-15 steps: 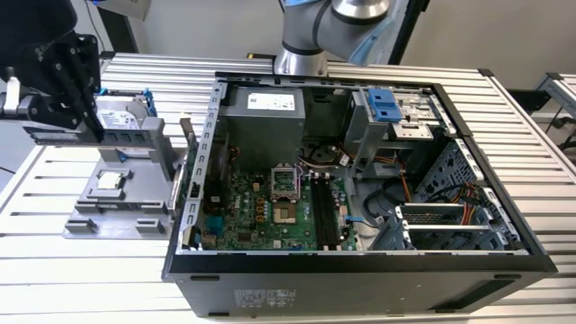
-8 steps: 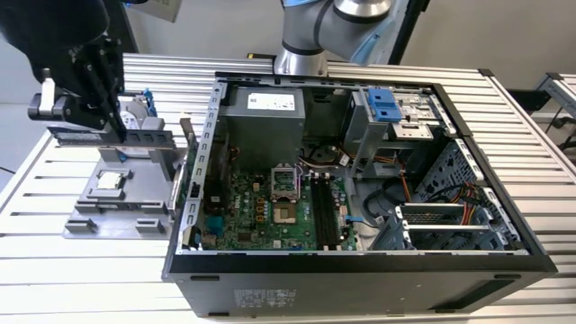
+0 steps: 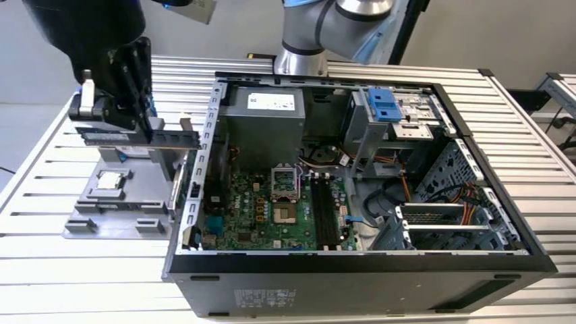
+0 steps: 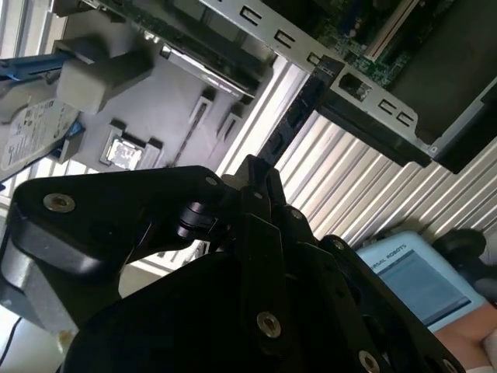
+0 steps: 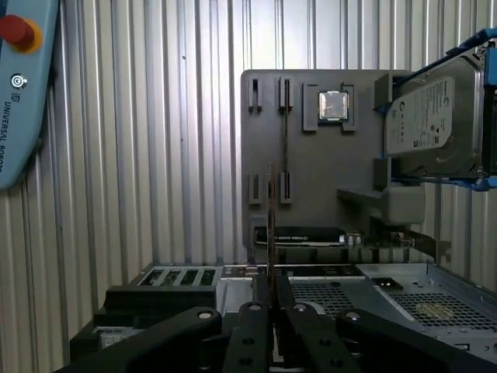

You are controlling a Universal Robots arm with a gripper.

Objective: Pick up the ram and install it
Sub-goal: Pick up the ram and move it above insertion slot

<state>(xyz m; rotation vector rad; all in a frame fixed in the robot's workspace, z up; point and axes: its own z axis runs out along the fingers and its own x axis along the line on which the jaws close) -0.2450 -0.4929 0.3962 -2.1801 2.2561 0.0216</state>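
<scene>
The ram (image 3: 135, 137) is a long thin board held level above the grey holder tray (image 3: 117, 216), at the exterior view's left of the open computer case (image 3: 360, 263). My gripper (image 3: 144, 127) comes down from above and is shut on the ram near its middle. In the first wrist view the ram (image 5: 270, 225) shows edge-on as a thin line rising from between the black fingers (image 5: 252, 326), over the grey tray (image 5: 311, 155). The black slots (image 3: 326, 209) on the green motherboard lie inside the case.
On the tray sit a small silver processor (image 3: 110, 180) and, in the first wrist view, a silver hard drive (image 5: 435, 124) in a blue frame. A teach pendant (image 5: 23, 78) lies on the ribbed metal table (image 3: 54, 270). The case walls stand tall beside the tray.
</scene>
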